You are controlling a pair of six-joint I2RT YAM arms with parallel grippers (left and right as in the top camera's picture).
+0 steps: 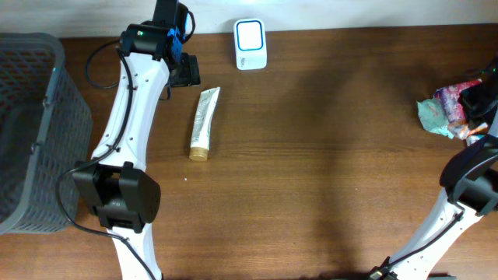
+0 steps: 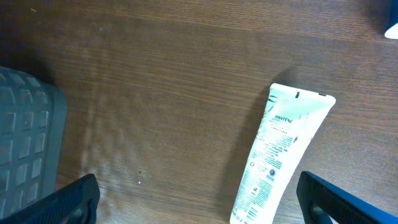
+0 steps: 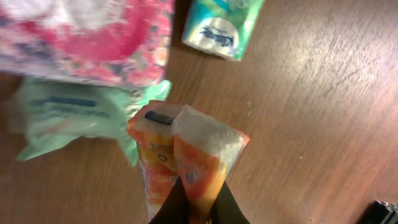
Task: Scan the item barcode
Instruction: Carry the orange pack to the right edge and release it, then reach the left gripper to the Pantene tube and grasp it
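Two grippers, one item held: right gripper (image 3: 188,200) clamped on an orange packet (image 3: 186,155) at the right edge of the table (image 1: 327,171).
Left gripper (image 1: 185,74) spread wide, empty, near a tube (image 1: 205,123). Packet: glossy crinkled film, flat, seam-ended, likely slippery. Advised: lift clear of the soft wrapper pile (image 1: 442,105), carry to the white scanner (image 1: 250,44), well apart, printed face presented flat.

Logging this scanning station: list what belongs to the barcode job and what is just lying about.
Job: orange-and-white plastic packet, pinched in the shut right gripper; white rounded scanner box with blue-edged window.
Lying about, for now: white Pantene tube; grey mesh basket; teal Kleenex pack; pink patterned packet; pale green packet.
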